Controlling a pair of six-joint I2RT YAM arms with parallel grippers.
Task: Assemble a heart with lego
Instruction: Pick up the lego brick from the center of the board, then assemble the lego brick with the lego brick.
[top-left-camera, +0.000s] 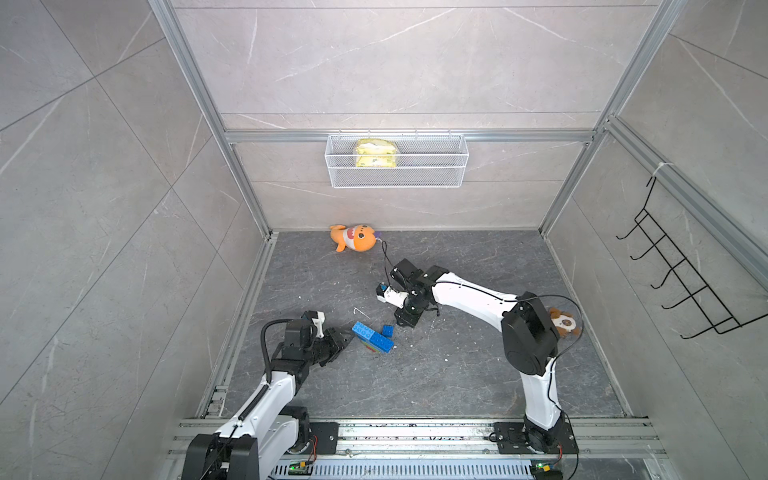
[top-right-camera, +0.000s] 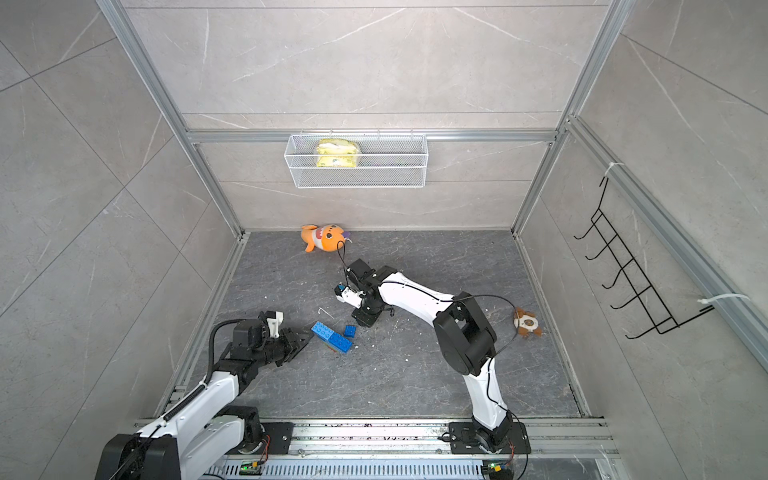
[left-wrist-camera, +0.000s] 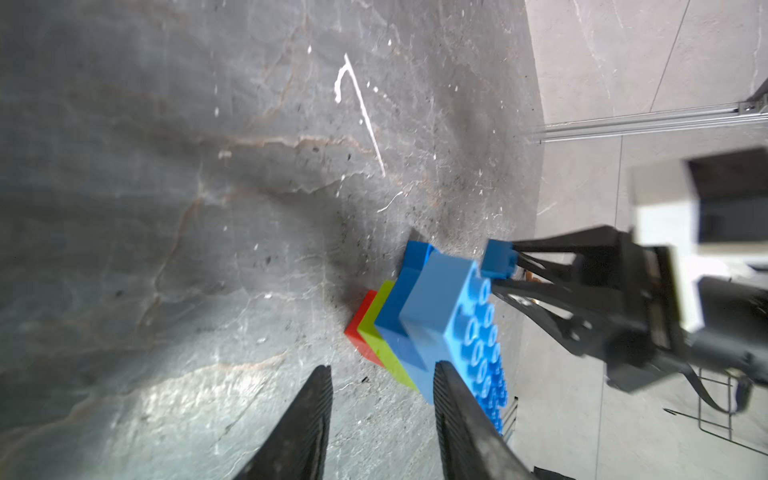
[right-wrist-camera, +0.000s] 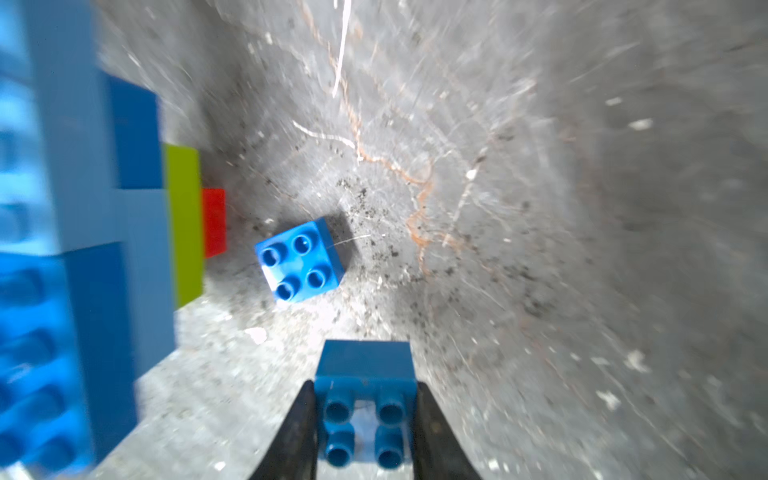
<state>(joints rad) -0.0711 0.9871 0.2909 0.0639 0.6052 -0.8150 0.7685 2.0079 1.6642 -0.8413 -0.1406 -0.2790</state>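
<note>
M: Grey veined counter (top-left-camera: 457, 374), pale tiled walls (top-left-camera: 395, 62). Hands first?

R: Right hand (right-wrist-camera: 365, 386) points down at the counter, fingers (right-wrist-camera: 295, 436) clamped on a small blue brick (right-wrist-camera: 365, 365), studs facing the wrist camera. Left hand (left-wrist-camera: 383, 365) lies low, fingers parted to a middling gap, nothing between them.

M: Heart?

R: Heart (top-left-camera: 380, 343) sits on the counter just beyond the left fingertips (left-wrist-camera: 322, 374), between the two hands. Blue layers uppermost, studs up, then lime, red tip lowest. One left finger (left-wrist-camera: 459, 415) overlaps its blue side in the left wrist view; contact cannot be told.

M: Anything in the way?

R: Loose blue brick (right-wrist-camera: 299, 259), studs up, on the counter beside the red tip, ahead of the held one in the right wrist view. From above, the right hand's body hides its own fingers.

M: Further out?

R: Thin white hooked line (left-wrist-camera: 363, 109) on the counter behind the heart; mark or object, cannot tell. Orange plush shark (top-left-camera: 353, 238) at the back wall. Brown plush toy (top-left-camera: 565, 322) near the right wall, partly cut off by the right arm (top-left-camera: 528, 332) in a top view. White wire basket (top-left-camera: 397, 178) on the back wall holding a yellow packet (top-left-camera: 375, 153). Black hook rack (top-left-camera: 681, 282) on the right wall.
</note>
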